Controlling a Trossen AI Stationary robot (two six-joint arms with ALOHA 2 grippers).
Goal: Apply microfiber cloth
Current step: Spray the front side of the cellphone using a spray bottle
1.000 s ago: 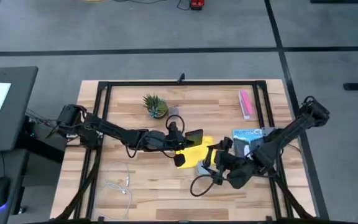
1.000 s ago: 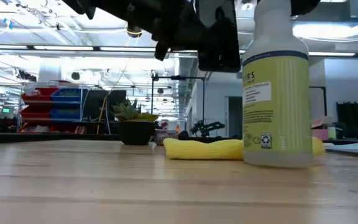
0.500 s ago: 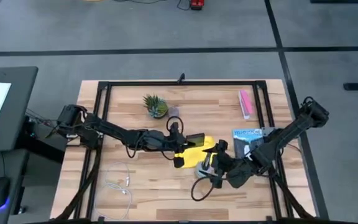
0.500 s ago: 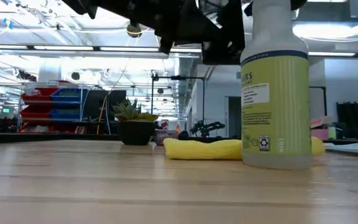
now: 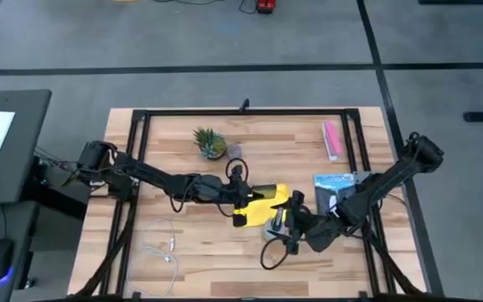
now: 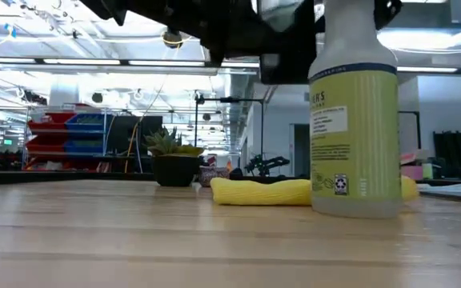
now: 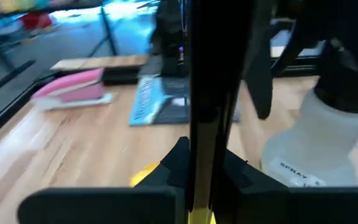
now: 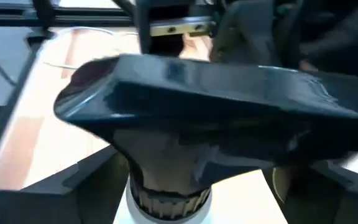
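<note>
My left gripper (image 5: 240, 198) is clamped on the black smartphone (image 7: 207, 93), directly above the microfiber cloth (image 5: 262, 207). My right gripper (image 5: 282, 225) is clamped on the spray bottle (image 6: 354, 132), touching the cloth's edge.

microfiber cloth (image 6: 262, 191): part near right end hidden behind spray bottle (image 6: 354, 128) | bottle head cropped (low view)

A thin black phone (image 7: 213, 93) stands edge-on between the left gripper's (image 7: 194, 180) fingers, a sliver of yellow cloth (image 7: 143, 176) below. Beyond lie a pink stapler (image 7: 73, 90), a blue booklet (image 7: 163, 102) and a spray bottle (image 7: 309, 143) on the table (image 7: 73, 155).
</note>
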